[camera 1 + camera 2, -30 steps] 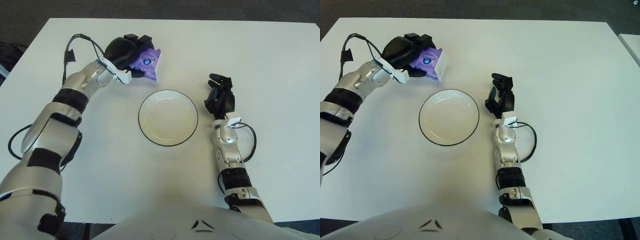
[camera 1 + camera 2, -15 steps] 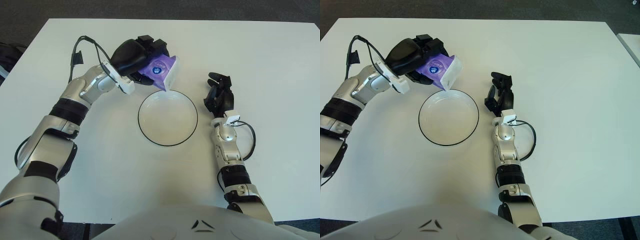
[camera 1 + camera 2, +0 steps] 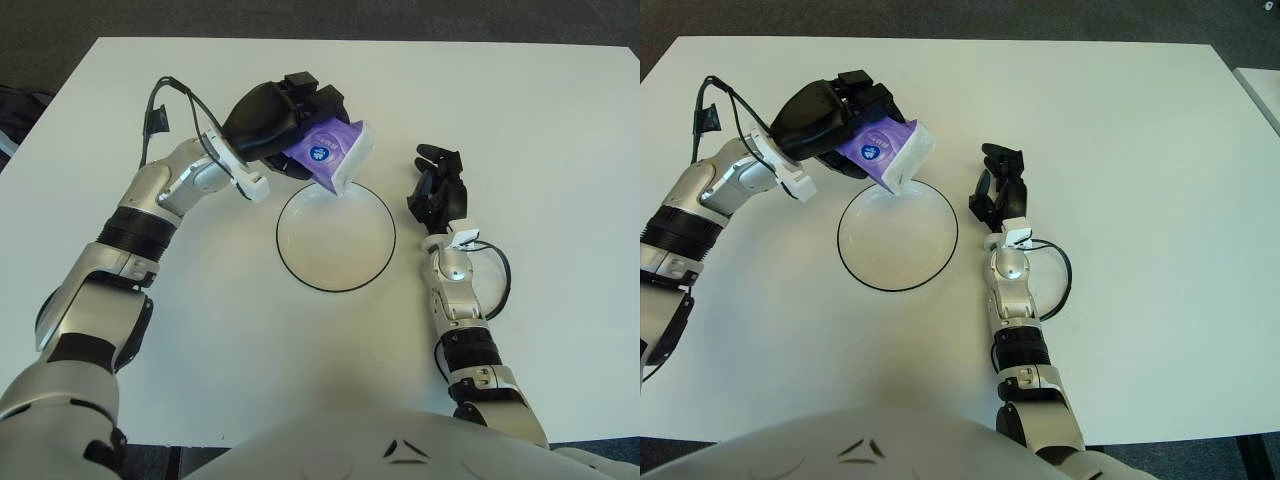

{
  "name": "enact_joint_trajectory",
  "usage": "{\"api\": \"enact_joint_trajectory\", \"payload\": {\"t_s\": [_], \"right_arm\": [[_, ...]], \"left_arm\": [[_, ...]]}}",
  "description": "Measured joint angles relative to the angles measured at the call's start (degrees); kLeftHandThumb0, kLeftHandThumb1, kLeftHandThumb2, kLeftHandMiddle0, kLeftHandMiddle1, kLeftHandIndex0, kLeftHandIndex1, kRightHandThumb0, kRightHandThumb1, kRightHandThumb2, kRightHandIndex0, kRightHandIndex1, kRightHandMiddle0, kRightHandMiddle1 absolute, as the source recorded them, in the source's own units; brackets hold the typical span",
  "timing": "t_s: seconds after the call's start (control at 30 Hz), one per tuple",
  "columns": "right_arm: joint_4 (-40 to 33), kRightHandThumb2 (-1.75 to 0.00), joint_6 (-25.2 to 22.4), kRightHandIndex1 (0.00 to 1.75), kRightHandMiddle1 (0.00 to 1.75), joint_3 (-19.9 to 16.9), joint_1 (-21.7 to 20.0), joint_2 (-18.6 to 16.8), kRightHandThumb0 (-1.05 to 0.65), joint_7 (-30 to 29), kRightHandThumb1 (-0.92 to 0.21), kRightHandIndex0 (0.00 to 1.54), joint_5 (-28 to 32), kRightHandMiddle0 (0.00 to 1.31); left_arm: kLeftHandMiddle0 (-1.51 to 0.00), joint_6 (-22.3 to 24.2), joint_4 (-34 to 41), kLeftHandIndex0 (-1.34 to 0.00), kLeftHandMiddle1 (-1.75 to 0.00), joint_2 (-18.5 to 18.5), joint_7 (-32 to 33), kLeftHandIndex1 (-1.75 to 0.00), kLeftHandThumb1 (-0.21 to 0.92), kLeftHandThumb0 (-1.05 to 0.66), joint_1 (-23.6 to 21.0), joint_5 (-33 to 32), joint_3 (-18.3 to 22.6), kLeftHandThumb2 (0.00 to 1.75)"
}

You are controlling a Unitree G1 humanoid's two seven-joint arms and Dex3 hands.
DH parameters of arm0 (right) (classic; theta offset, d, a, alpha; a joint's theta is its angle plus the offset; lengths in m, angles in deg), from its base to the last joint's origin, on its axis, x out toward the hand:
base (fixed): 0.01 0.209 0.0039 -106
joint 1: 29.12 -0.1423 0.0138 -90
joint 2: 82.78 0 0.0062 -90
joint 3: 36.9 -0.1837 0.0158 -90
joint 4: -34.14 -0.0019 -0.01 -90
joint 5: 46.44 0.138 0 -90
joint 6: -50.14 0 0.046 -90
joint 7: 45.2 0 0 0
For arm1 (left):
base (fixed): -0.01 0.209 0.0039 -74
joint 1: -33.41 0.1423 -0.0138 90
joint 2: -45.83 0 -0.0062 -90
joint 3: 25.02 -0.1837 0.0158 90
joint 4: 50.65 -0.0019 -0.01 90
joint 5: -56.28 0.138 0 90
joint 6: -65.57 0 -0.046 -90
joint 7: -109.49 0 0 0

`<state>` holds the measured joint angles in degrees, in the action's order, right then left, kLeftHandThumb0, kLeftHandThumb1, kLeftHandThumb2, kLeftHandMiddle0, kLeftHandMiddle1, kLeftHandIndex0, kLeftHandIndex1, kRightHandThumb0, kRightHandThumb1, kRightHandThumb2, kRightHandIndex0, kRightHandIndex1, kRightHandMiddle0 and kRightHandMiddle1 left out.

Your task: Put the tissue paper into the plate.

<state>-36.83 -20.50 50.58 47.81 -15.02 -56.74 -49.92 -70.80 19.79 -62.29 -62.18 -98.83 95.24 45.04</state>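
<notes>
Your left robot hand (image 3: 275, 115) has its fingers wrapped around the tissue paper (image 3: 330, 155), a soft purple pack with a white end, held tilted above the far-left rim of the plate (image 3: 336, 236). The pack's long axis slants down and to the right, its white end lowest, over the plate's edge. The plate's centre lies nearer you and to the right of the pack. The plate is round, shallow, glossy white with a dark rim, on the matte white surface (image 3: 560, 130). Your right robot hand (image 3: 438, 195) shows just right of the plate, fingers loosely curled, holding nothing.
</notes>
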Motion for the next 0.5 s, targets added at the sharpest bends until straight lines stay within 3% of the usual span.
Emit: {"api": "enact_joint_trajectory", "payload": {"t_s": [0.5], "right_arm": [[0.6, -0.88, 0.0, 0.86, 1.18, 0.0, -0.5, 0.0, -0.57, -0.1, -0.92, 0.4, 0.0, 0.09]], "left_arm": [[-1.22, -2.6, 7.1, -0.61, -1.75, 1.7, -7.5, -1.75, 0.32, -0.48, 5.4, -3.1, 0.0, 1.32]]}}
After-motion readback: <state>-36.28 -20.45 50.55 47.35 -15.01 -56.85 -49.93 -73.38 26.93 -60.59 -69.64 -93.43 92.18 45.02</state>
